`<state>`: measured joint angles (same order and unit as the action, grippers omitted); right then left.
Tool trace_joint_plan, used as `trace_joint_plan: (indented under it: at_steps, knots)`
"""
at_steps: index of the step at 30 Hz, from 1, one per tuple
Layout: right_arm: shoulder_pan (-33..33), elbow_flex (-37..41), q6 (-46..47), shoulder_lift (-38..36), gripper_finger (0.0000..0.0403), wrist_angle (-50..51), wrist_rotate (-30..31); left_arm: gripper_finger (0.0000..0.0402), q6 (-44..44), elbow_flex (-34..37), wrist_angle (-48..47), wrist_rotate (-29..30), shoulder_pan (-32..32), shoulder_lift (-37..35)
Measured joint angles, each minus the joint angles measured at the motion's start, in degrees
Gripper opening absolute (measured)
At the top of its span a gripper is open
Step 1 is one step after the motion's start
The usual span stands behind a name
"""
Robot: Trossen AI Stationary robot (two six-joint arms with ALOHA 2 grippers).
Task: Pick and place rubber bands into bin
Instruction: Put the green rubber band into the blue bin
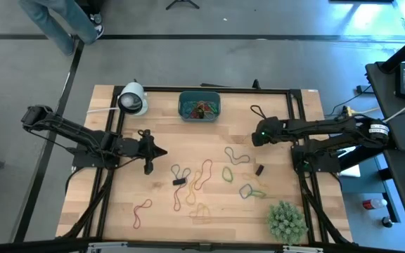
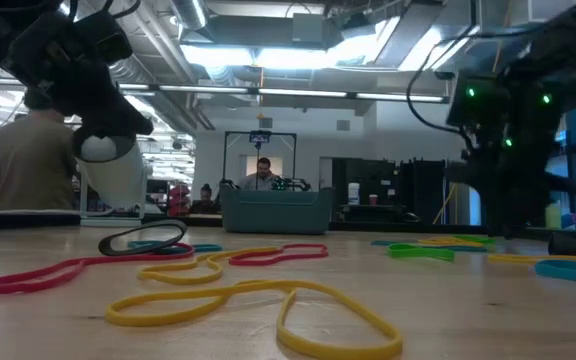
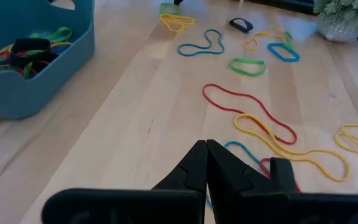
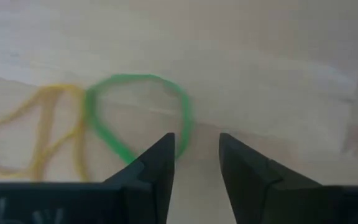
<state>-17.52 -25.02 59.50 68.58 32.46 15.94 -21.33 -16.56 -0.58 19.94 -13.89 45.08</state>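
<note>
The teal bin [image 1: 200,106] stands at the table's far middle with several rubber bands [image 3: 27,53] inside it. More rubber bands [image 1: 202,176], red, yellow, green, blue and dark, lie spread flat on the wooden table. My left gripper [image 1: 164,152] is shut and empty, left of the spread, with its fingertips [image 3: 206,148] pointing over the bands. My right gripper [image 1: 254,135] is on the right side, open by a narrow gap [image 4: 196,143]. A green band [image 4: 138,109] and a yellow band [image 4: 36,127] lie just ahead of its fingers.
A white cylindrical object [image 1: 132,98] stands left of the bin. A bushy green plant [image 1: 287,219] sits at the near right corner. A small dark piece [image 1: 259,169] lies among the bands. A dark frame [image 1: 294,91] runs round the table. A person [image 2: 28,150] stands beyond the table.
</note>
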Motion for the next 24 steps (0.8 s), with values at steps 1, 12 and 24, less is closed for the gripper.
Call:
trace_joint_plan:
  at_steps: [1, 12, 24]
  knots:
    - [-0.5, 1.13, -0.64, 0.0, 0.0129, -1.23, 0.0, 0.0002, -0.48, 0.0, 0.02, 0.0, 0.0, 0.0]
    - [-1.55, 2.6, -9.42, 0.0, 0.0026, -6.2, -0.83, 0.0002, -4.32, 0.0, 0.66, 0.7, 0.0, 0.0]
    - [-1.48, -6.73, -14.98, -2.21, 0.0002, 1.43, -2.19, 0.0002, -1.63, 0.0, 0.76, 3.02, 0.0, 0.0]
